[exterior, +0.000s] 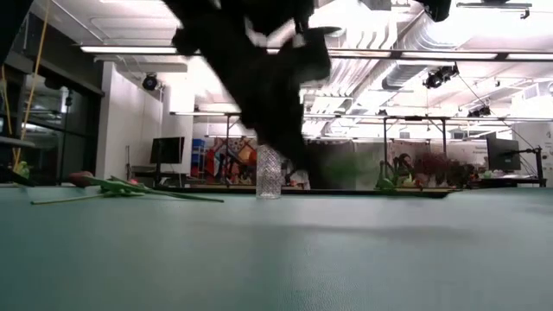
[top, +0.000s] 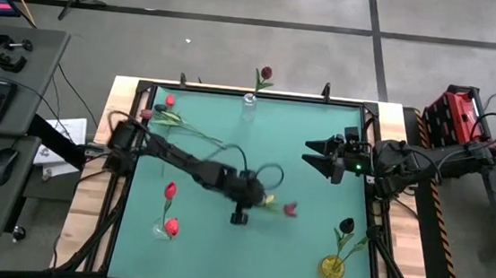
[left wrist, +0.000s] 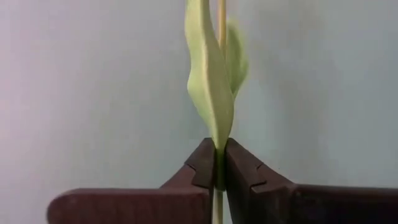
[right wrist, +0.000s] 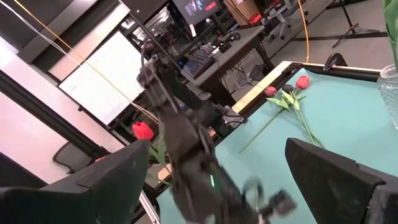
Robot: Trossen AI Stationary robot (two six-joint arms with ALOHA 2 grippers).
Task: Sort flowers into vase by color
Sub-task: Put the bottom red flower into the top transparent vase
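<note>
Lay near the middle of the table (top: 311,244): a pink flower (top: 289,209), head toward the right arm, green stem running back under the left gripper (top: 240,212). Judged light, thin and limp, easy to bend or crush, with a soft head best left alone. Seemed sensibly gripped on the stem, low by the leaf (left wrist: 210,87), as the left wrist view showed: fingers (left wrist: 245,180) pressed together on the thin stem with the leaf standing up between them. Could slip or swing when lifted, being so slender.

Stood farther out: a clear vase (top: 249,103) with a dark red flower at the far edge, a vase of red flowers (top: 168,227) near the left front, a yellow vase (top: 333,267) with a near-black flower at the right front. Lay at the far left: more red flowers (top: 171,114), loose on the table.

Waited above the right side: the right gripper (top: 320,154), fingers wide apart, holding nothing.

Hidden in the low view: the held flower, behind the blurred dark arm. Cut off in the left wrist view: the head. Hard to tell whether the stem had left the table.
</note>
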